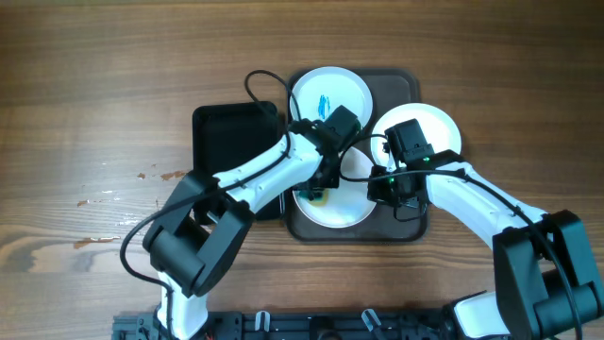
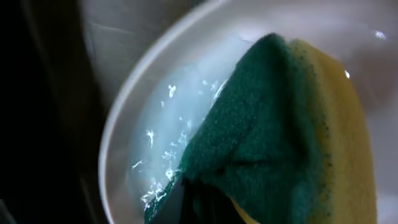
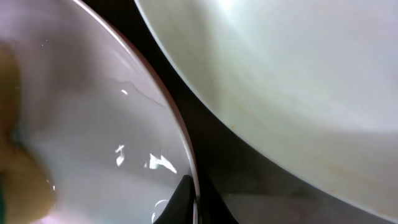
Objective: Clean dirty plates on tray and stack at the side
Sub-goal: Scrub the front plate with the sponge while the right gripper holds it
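Three white plates lie on the brown-grey tray [image 1: 401, 87]. The back plate [image 1: 330, 94] has a blue smear. The right plate [image 1: 434, 127] looks plain white and also shows in the right wrist view [image 3: 298, 74]. The front plate [image 1: 347, 210] lies under both grippers. My left gripper [image 1: 321, 189] is shut on a green and yellow sponge [image 1: 313, 195] pressed on the wet inside of this plate [image 2: 143, 124]; the sponge [image 2: 280, 137] fills the left wrist view above the fingers [image 2: 199, 205]. My right gripper [image 1: 382, 189] is shut on the front plate's right rim [image 3: 93, 124], its fingers [image 3: 196, 202] on either side of the rim.
A smaller glossy black tray [image 1: 231, 142] sits against the left side of the brown-grey tray, under my left arm. Bare wooden table [image 1: 94, 113] extends to the left and right. The robot base runs along the front edge.
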Available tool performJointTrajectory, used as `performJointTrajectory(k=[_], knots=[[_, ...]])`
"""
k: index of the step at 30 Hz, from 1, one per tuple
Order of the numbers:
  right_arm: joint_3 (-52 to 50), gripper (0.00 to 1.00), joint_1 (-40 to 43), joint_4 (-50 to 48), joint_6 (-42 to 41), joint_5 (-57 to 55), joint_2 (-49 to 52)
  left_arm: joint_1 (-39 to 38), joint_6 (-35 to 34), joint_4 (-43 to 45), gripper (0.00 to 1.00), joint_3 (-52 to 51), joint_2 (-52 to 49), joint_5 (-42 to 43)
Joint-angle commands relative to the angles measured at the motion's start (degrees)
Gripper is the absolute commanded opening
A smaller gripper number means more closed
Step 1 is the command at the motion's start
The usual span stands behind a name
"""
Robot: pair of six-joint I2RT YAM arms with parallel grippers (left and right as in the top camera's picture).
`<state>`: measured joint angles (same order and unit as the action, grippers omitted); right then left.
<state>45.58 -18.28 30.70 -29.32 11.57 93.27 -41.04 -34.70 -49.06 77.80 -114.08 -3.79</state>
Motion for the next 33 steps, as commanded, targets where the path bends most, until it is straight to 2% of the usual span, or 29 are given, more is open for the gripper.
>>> performJointTrajectory(k=[1, 4, 6, 12, 14, 19, 21, 25, 27, 28, 30, 33], knots=[[-1.1, 0.04, 1.0, 1.9, 2.4, -5.9, 1.5, 5.2, -2.2, 2.4, 0.04, -2.0, -1.9, -0.3], [-1.1, 0.04, 1.0, 1.9, 2.4, -5.9, 1.5, 4.1, 0.0, 11.9, 0.04, -2.0, -2.0, 21.8], [-1.1, 0.04, 1.0, 2.0, 3.9, -5.8, 1.5, 2.6, 0.0, 16.3, 0.04, -2.0, -2.0, 27.0], [-1.1, 0.04, 1.0, 2.8, 5.4, -5.7, 1.5, -2.4, -0.1, 23.4, 0.04, -2.0, -2.0, 27.1], [-1.1, 0.04, 1.0, 2.9, 5.3, -5.6, 1.5, -1.8, -0.3, 22.3, 0.04, -2.0, -2.0, 22.6], [-1.1, 0.04, 1.0, 3.1, 5.4, -5.6, 1.5, 2.0, 0.0, 9.7, 0.04, -2.0, -1.8, -5.2], [-1.1, 0.04, 1.0, 3.1, 5.4, -5.6, 1.5, 3.0, -0.2, 6.4, 0.04, -2.0, -1.4, -11.7], [-1.1, 0.04, 1.0, 3.0, 5.4, -5.6, 1.5, 3.8, -1.7, 0.9, 0.04, -2.0, 0.5, -19.0], [-1.1, 0.04, 1.0, 3.1, 5.4, -5.6, 1.5, 3.8, -1.8, -0.1, 0.04, -2.0, 1.5, -19.8], [-1.1, 0.04, 1.0, 3.0, 5.4, -5.6, 1.5, 3.8, -1.8, 0.1, 0.04, -2.0, 1.7, -18.8], [-1.1, 0.04, 1.0, 3.3, 5.8, -5.6, 1.5, 3.8, -1.6, 5.2, 0.04, -2.0, 1.8, -3.6], [-1.1, 0.04, 1.0, 3.3, 7.2, -5.6, 1.5, 3.3, -1.8, 13.4, 0.04, -2.0, 1.2, 13.7]])
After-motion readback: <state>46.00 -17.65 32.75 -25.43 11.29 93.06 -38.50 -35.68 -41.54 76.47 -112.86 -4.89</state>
